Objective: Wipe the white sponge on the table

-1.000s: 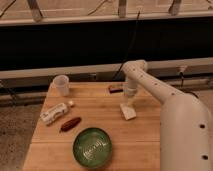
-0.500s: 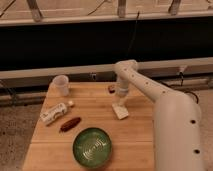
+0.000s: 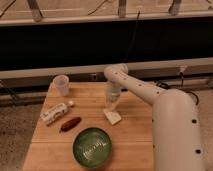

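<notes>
Gripper (image 3: 110, 106) down over the middle of the table (image 3: 135, 135), pointing straight down, its tip meeting the top end of the white sponge (image 3: 113, 118). Whether it is clamped on the sponge or only pressing on it: cannot tell. Sponge lies flat on the wood, slightly askew to the planks, about midway between far and near edges and a little toward the right edge. White arm (image 3: 150, 95) comes in from the right side, elbow bent above the far edge. Clear cup (image 3: 61, 85) upright at the far left corner. White bottle (image 3: 54, 113) on its side by the left edge; dark red-brown, tapered vegetable-like object just beside it, nearer the middle. Green bowl (image 3: 92, 147) close to the near edge, apart from the sponge.
</notes>
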Robot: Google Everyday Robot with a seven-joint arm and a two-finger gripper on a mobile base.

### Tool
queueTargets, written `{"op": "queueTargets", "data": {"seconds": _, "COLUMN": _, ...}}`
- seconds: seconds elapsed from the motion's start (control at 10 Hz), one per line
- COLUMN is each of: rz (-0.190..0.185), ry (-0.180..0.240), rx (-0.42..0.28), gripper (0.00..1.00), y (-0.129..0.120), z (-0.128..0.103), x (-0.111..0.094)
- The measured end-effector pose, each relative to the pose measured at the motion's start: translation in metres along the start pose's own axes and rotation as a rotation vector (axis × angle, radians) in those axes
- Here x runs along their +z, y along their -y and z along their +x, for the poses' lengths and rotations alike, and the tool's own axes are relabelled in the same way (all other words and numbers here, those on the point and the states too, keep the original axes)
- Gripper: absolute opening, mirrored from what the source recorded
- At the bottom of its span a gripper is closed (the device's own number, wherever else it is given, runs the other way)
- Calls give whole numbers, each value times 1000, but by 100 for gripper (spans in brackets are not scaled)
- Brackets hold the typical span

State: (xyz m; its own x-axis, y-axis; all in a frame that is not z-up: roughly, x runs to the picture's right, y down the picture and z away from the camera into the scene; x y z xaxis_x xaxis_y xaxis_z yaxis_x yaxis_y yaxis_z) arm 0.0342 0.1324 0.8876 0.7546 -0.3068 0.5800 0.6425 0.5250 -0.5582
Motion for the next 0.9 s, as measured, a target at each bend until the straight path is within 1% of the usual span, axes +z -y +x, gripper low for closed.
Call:
{"op": "queueTargets", "data": {"seconds": 0.2, "rz": -24, "ry": 10, "rx": -35, "gripper": 0, "y": -13, "z": -11, "x": 5}}
{"op": "queueTargets", "data": {"seconds": 0.3, "rz": -35, "ry": 10, "rx": -40, "gripper": 0, "y": -22, "z": -11, "x": 5}}
{"op": "queueTargets", "data": {"seconds": 0.4, "rz": -44, "ry": 7, "rx": -35, "gripper": 0, "y": -32, "z": -5, "x": 5}}
{"op": "queueTargets", "data": {"seconds": 0.5, "rz": -50, "ry": 4, "rx": -23, "gripper": 0, "y": -41, "z": 4, "x": 3}}
{"op": "queueTargets", "data": {"seconds": 0.6, "rz": -56, "ry": -3, "rx": 0, "gripper": 0, "y": -53, "z": 19, "x": 1}}
{"op": "queueTargets", "data": {"seconds": 0.8, "rz": -55, "ry": -17, "rx": 46, "gripper": 0, "y": -70, "z": 43, "x": -6}}
{"op": "queueTargets", "data": {"seconds": 0.9, "rz": -53, "ry": -25, "rx": 85, "gripper": 0, "y": -80, "z": 61, "x": -11}}
